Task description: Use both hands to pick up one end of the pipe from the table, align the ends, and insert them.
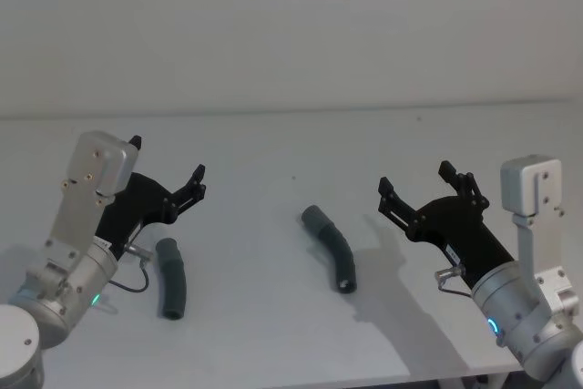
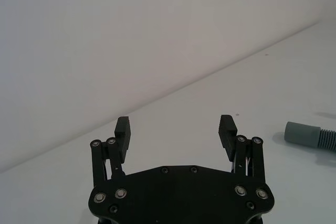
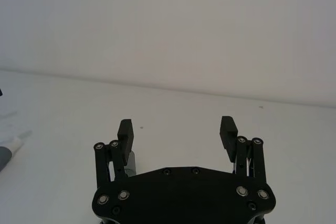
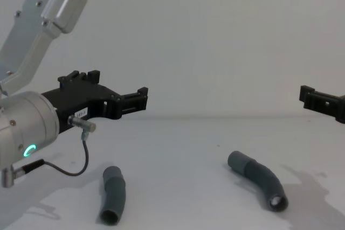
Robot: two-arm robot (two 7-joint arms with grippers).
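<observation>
Two curved dark grey ribbed pipe pieces lie apart on the white table (image 1: 273, 143). One pipe piece (image 1: 170, 278) (image 4: 113, 195) lies just below my left gripper (image 1: 168, 159) (image 4: 118, 87), which hovers open and empty above the table. The other pipe piece (image 1: 331, 248) (image 4: 259, 179) lies in the middle, its open socket end (image 4: 277, 203) toward me. Its far grey cuff (image 2: 304, 134) shows beyond the left gripper (image 2: 175, 127). My right gripper (image 1: 415, 179) (image 3: 176, 127) (image 4: 318, 100) hovers open to its right. A grey cuff with a pale tip (image 3: 6, 151) shows at the right wrist view's edge.
A plain pale wall stands behind the table's far edge (image 1: 364, 108). The table's front edge (image 1: 364, 382) runs close below the arms. A thin black cable (image 4: 70, 173) loops from the left wrist.
</observation>
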